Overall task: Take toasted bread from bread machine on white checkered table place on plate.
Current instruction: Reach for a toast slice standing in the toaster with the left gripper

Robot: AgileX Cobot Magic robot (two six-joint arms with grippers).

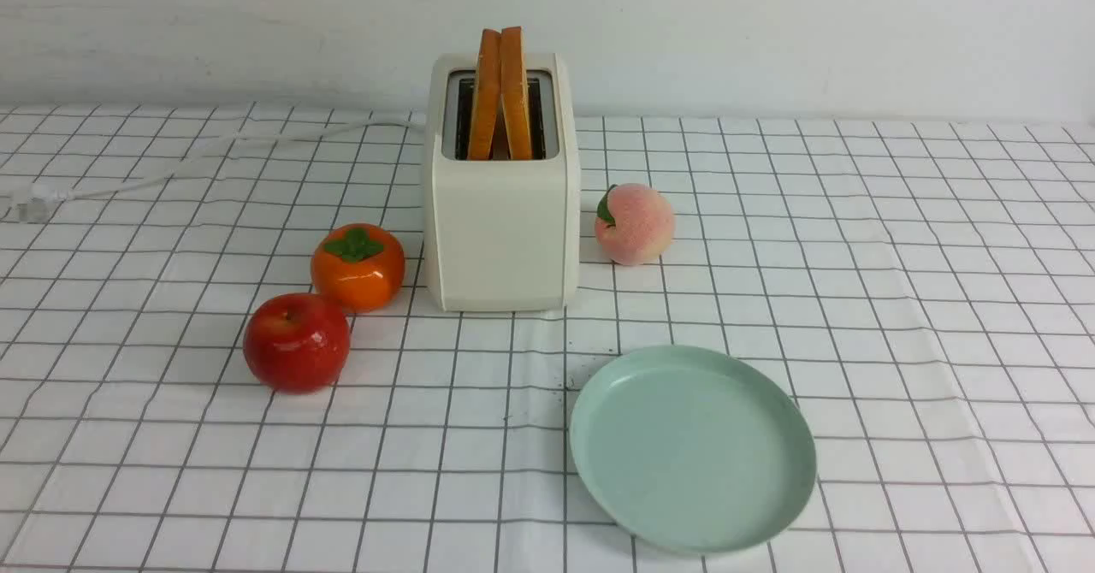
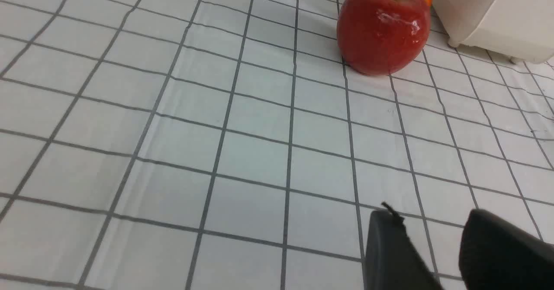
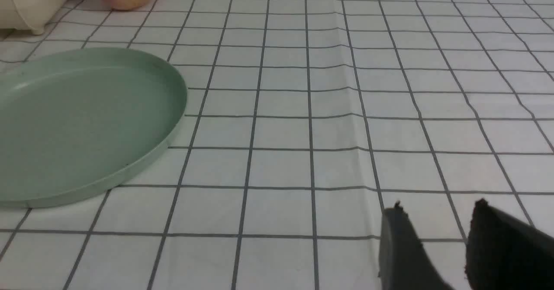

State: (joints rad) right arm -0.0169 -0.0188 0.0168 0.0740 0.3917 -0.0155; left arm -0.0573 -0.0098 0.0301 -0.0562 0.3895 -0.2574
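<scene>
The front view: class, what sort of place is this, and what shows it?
Probably a robot workspace staged as a breakfast table: a cream-white toaster holds two golden-brown bread slices, a round mint-green plate sits nearby, and a black gripper shows close up in each wrist view.

A round, glossy red apple (image 1: 297,342) with a short dark stem and a squat, shiny orange persimmon (image 1: 358,274) topped by a green leafy cap are close together in the left part of the front view, the persimmon farther back and a little to the right. Well apart from them, on the right of the pair, is a rounded, matte pink peach (image 1: 637,224), paler and yellowish low down, with a green leaf at its left side. Behind everything rises a plain whitish wall (image 1: 770,34) with faint marks.
</scene>
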